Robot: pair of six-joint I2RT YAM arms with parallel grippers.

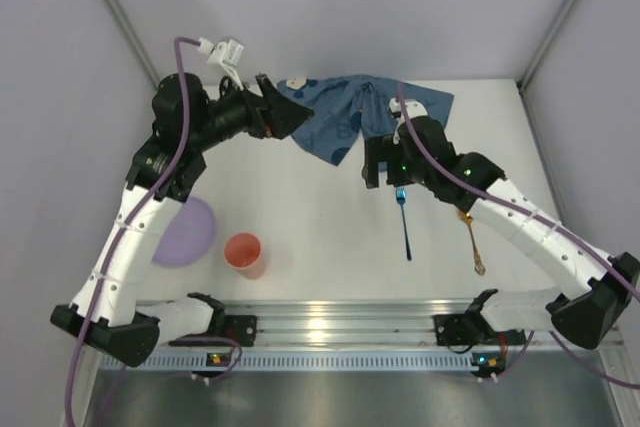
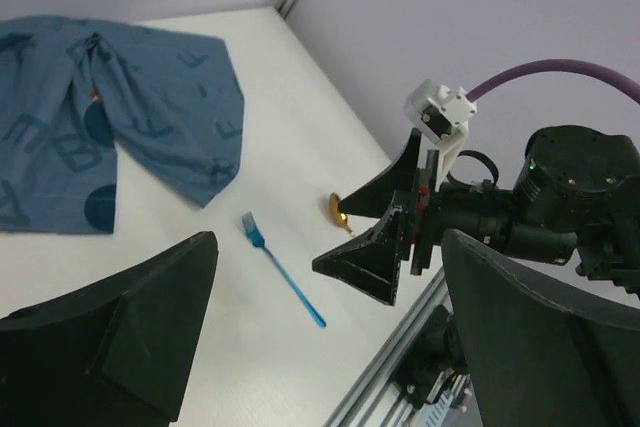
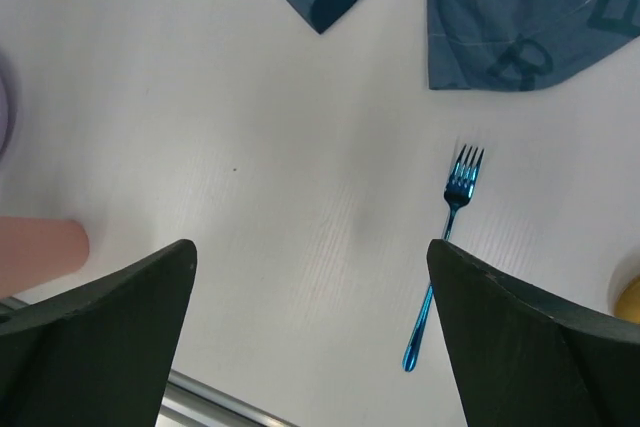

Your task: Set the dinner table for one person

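Observation:
The white dinner table [image 1: 300,197] carries a crumpled dark blue lettered placemat [image 1: 345,117] at the back. A blue fork [image 1: 405,227] and a gold spoon [image 1: 475,247] lie right of centre. At the front left are a purple plate [image 1: 190,232] and a pink cup [image 1: 244,252]. My left gripper [image 1: 285,107] hangs open and empty by the placemat's left corner [image 2: 120,117]. Its wrist view shows the fork [image 2: 283,269] below. My right gripper [image 1: 378,159] stands open and empty above bare table, left of the fork [image 3: 445,247] and near the placemat's front edge [image 3: 510,27].
A silver rail [image 1: 330,322] runs along the near edge between the arm bases. Grey walls close the table on the left, back and right. In the right wrist view the cup [image 3: 40,252] sits at the far left and the spoon [image 3: 628,297] at the right border.

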